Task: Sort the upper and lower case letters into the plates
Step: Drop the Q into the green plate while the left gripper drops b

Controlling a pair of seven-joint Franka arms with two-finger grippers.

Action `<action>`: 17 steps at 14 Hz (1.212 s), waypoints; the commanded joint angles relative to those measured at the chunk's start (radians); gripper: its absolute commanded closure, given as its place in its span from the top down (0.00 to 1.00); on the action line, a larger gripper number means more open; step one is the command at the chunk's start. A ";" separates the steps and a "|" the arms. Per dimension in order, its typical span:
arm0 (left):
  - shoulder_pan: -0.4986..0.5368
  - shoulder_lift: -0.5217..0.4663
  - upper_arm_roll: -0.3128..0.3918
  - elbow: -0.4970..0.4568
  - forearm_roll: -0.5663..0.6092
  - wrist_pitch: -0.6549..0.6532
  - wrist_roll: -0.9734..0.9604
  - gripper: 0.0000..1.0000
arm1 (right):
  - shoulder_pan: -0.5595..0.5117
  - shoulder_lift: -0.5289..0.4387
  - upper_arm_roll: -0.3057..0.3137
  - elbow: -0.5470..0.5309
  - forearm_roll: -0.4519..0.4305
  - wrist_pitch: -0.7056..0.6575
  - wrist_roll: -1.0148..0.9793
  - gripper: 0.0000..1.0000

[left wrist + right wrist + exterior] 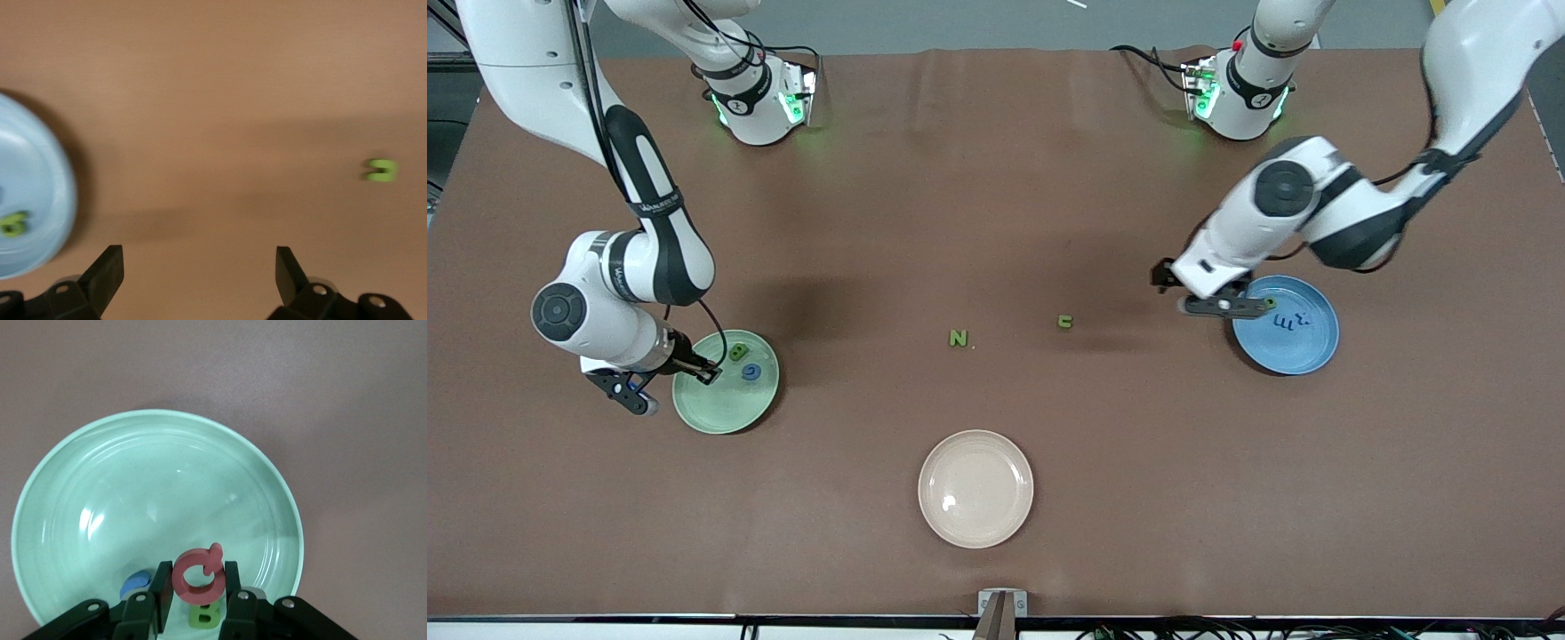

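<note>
My right gripper (704,373) (197,573) is shut on a red letter (195,579) and holds it flat just over the mint green plate (720,404) (133,493). In that plate lie a green B (738,352) (205,615) and a blue letter (751,372) (135,584). My left gripper (1197,299) (199,267) is open and empty over bare table beside the sky blue plate (1294,351) (27,173). That plate holds blue letters (1291,320) and a green letter (1269,303) (13,223). A green N (959,338) and a small green letter (1064,322) (381,171) lie mid-table.
A cream-beige plate (975,488) sits nearer the front camera than the green N, with nothing in it. The table is covered in brown cloth (996,178). The two arm bases stand at the farthest edge.
</note>
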 commanded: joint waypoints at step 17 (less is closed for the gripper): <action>-0.870 0.084 0.681 0.339 -0.077 0.294 -0.144 0.74 | 0.140 -0.009 0.031 0.196 0.005 -0.303 0.325 1.00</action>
